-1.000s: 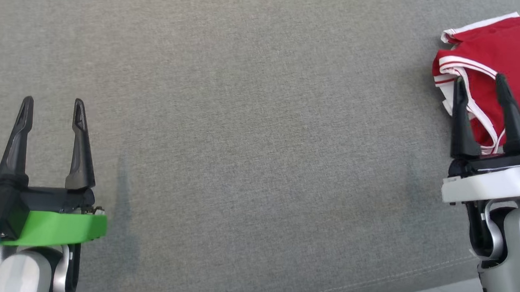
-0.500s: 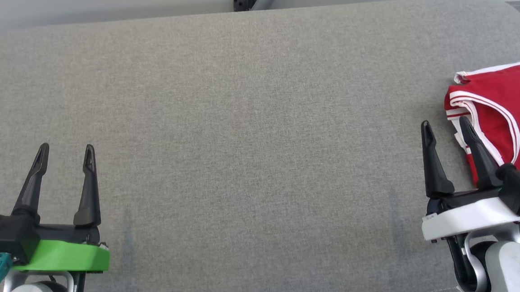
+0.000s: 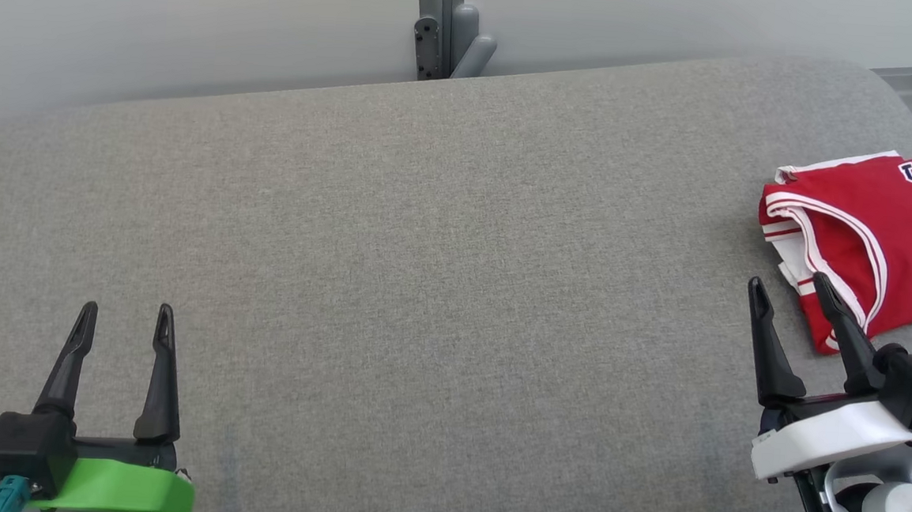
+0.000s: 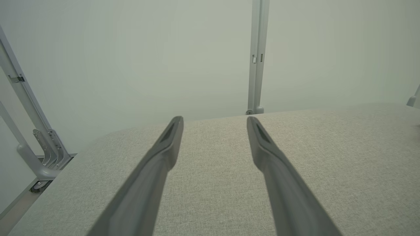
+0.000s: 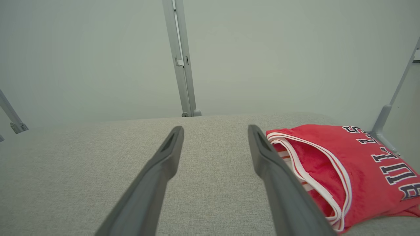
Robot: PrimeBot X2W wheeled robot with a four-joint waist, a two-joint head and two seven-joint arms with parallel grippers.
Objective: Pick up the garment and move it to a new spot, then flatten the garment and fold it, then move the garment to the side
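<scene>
1. The garment, a red jersey, lies folded at the right edge of the frame on the grey surface.
2. My right tool stands wide and empty just beside its lower-left corner. My left tool, at the lower left, is wide and empty too.
3. It looks light, soft and limp, so I'd pinch through all layers at the trimmed edge.

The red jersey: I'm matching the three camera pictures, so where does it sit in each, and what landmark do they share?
Head view: jersey at the right edge on the grey cushion, just beyond the right gripper.
Right wrist view: jersey lower right, beside the right-hand finger.
Left wrist view: cushion ahead of the left gripper.
Shared landmark: grey post behind the cushion, upper centre in each.
</scene>
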